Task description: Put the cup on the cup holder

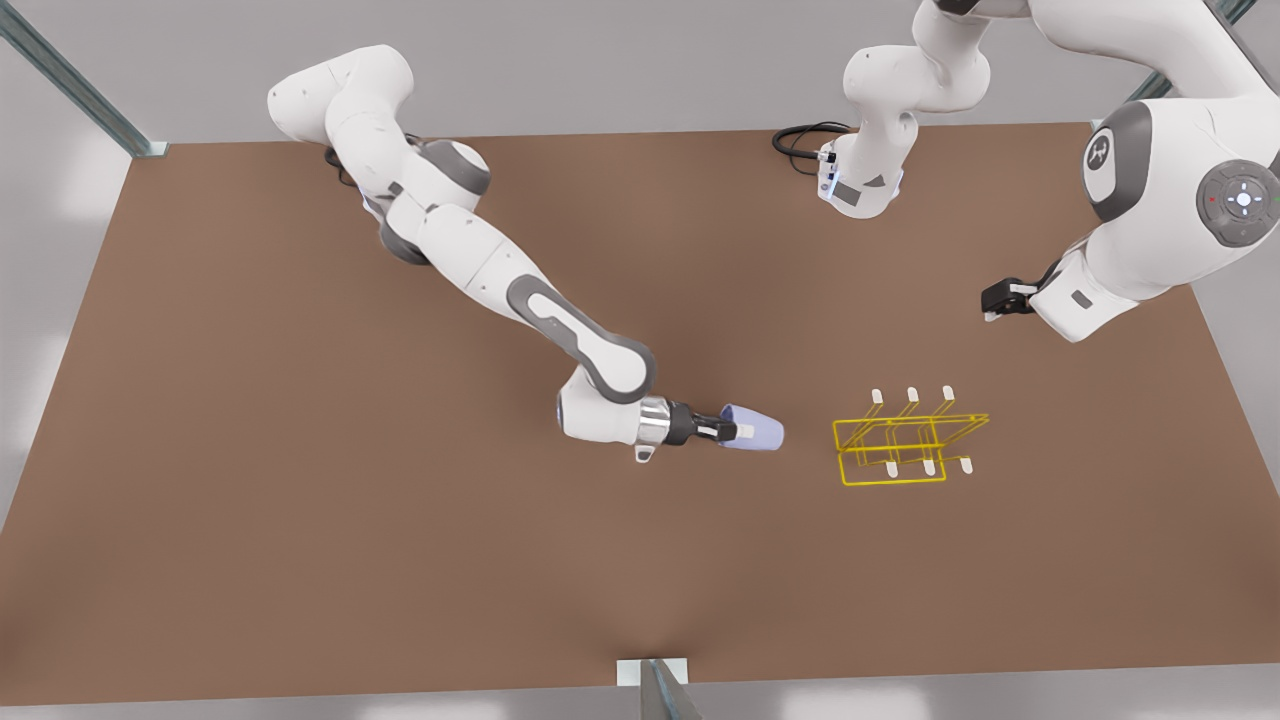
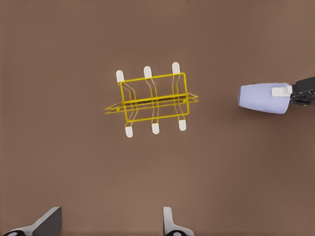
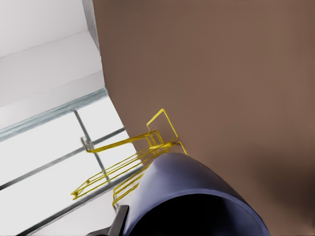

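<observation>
Six white-tipped pegs on the cup holder [image 1: 905, 437] stand near the cup [image 1: 756, 429], which the right gripper [image 1: 728, 431] clamps sideways over the table [image 1: 300, 480] — tip its mouth onto one peg before releasing. Left gripper [image 2: 110, 223] waits high, fingers apart.

The cup [image 1: 752, 432] lies on its side in the right gripper [image 1: 728, 431], above the table [image 1: 300, 500], near the middle of the front view; its mouth faces the arm, its base points toward the front view's right; the cup holder [image 1: 905, 447] stands on the table to the front view's right of the cup, apart from it; the left gripper [image 1: 1000, 300] hangs farther right and behind the holder, well apart from both.
</observation>
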